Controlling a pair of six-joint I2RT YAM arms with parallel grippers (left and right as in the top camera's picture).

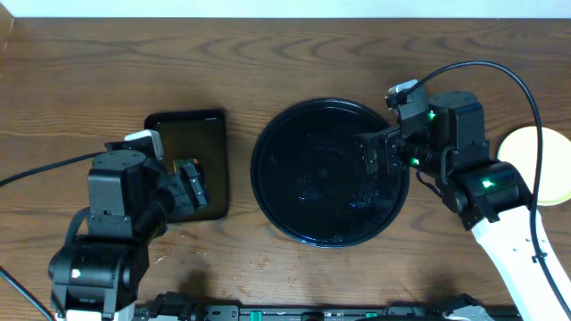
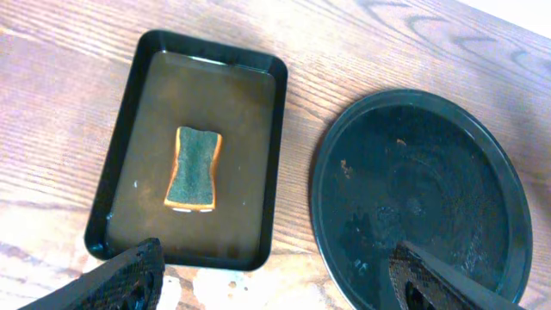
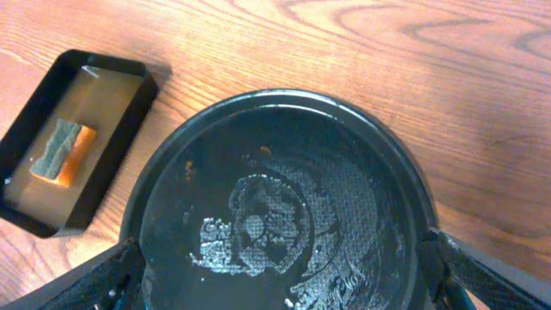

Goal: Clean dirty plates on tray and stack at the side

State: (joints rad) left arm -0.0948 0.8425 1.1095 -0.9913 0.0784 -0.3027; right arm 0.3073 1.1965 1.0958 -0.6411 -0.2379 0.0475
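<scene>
The round black tray (image 1: 312,183) lies mid-table with no plate on it, only a wet film and small specks; it also shows in the left wrist view (image 2: 430,172) and the right wrist view (image 3: 284,215). A pale yellow plate (image 1: 549,160) lies on the table at the far right, partly behind my right arm. The mint-blue plates are not in view. My right gripper (image 1: 375,162) (image 3: 280,250) is open and empty above the tray's right part. My left gripper (image 1: 192,183) (image 2: 275,258) is open and empty over the near right edge of the rectangular tray.
A small rectangular black tray (image 1: 192,134) (image 2: 138,129) (image 3: 129,86) holding brownish water stands left of the round tray, with a green and orange sponge (image 2: 194,168) (image 3: 62,151) lying in it. A wet patch (image 2: 250,288) marks the wood in front of the rectangular tray.
</scene>
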